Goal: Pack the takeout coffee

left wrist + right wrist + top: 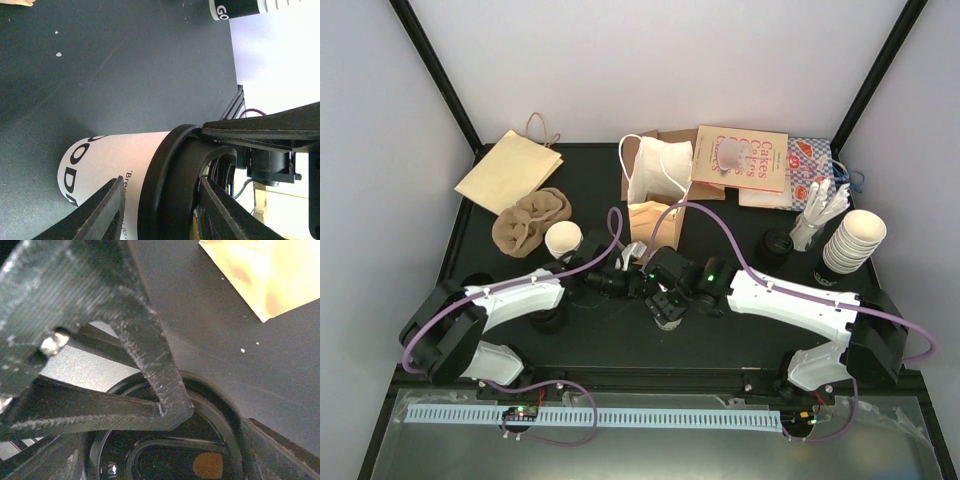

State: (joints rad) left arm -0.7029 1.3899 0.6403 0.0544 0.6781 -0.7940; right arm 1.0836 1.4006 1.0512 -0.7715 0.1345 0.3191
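Left wrist view puts the takeout coffee (107,167) on the tabletop (125,75), flanked by my left hand (161,192), with the right hand (217,422) at its black lid (167,185). I cannot tell whether either hand is clamped. It looks like light, crushable paper, so I'd hold it just under the stiffer rim.

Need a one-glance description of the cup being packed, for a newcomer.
On the dark table, go to the middle, just in front of the white handled bag. The white paper cup there has bold black lettering and a black lid on top; the single cup by the brown pulp tray and the stack at the right edge are lidless.
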